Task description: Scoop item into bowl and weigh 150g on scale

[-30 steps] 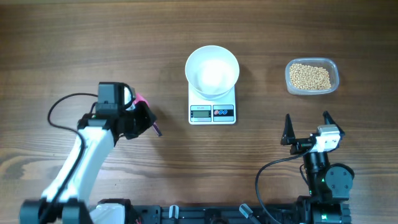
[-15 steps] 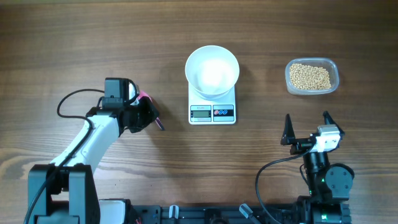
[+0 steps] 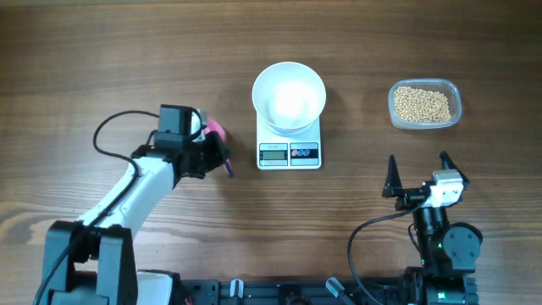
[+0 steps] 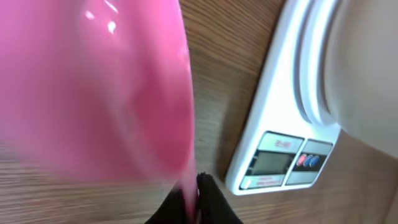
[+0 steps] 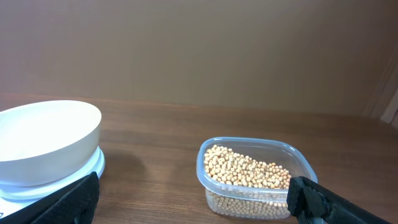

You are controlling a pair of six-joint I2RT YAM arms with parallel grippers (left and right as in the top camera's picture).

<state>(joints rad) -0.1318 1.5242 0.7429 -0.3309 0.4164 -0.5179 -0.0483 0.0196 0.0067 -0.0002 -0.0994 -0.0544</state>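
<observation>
- Over at the left gripper (image 4: 198,202): clamped shut on the thin stem of a glossy pink plastic scoop (image 3: 216,130), held just left of the small white rectangular digital scale (image 3: 289,152).
- Sitting squarely on that scale: the round white smooth-walled bowl (image 3: 289,97), empty by the look of it.
- Away at the right of the brown wooden table (image 3: 102,51): the small round beige beans (image 3: 422,104), heaped in a clear rounded-rectangular plastic tub (image 3: 458,95), well apart from the scoop and beyond the scale.
- Parked near the front edge: the right gripper (image 3: 418,169), jaws spread wide, holding nothing.
- Judging the step in hand as carrying the scoop across to the tub, with no weighing begun.
- Best done high: lift clear of the bowl rim, or swing past in front of the display, so as not to nudge bowl or scale.
- Come down with the scoop mouth tipped forward, dig shallow, then level off before lifting.
- Mind the light tub, likely to slide under a push; consider bracing with the free right gripper.
- Mind the grip as well: a thin stem, easy to twist between the fingers once loaded.
</observation>
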